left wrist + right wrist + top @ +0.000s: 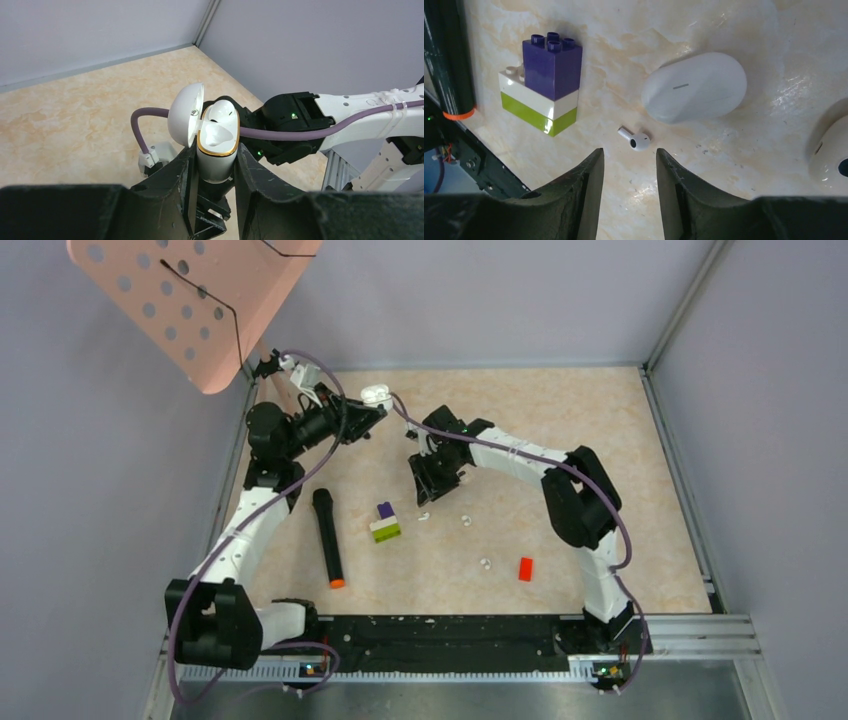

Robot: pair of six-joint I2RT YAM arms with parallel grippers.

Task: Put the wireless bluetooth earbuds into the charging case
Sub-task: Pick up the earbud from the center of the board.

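Note:
My left gripper [366, 412] [216, 151] is shut on a white charging case [217, 150] with a gold rim, held upright in the air at the back, also seen from the top [376, 394]. Its lid [186, 114] is flipped open. A white rounded shape sits in its far well; I cannot tell what it is. My right gripper [430, 490] [629, 151] is open and empty, pointing down at the table. A stemmed white earbud [636, 140] lies just past its fingertips. Three tiny earbuds show from above [423, 516] [466, 520] [485, 563].
A purple, white and green brick stack [385, 522] [546, 90] stands left of the earbud. A shut white pebble case [694, 87] lies beyond it, another white case [831, 150] at the right edge. A black microphone [328, 537] and a red brick [525, 568] lie nearer.

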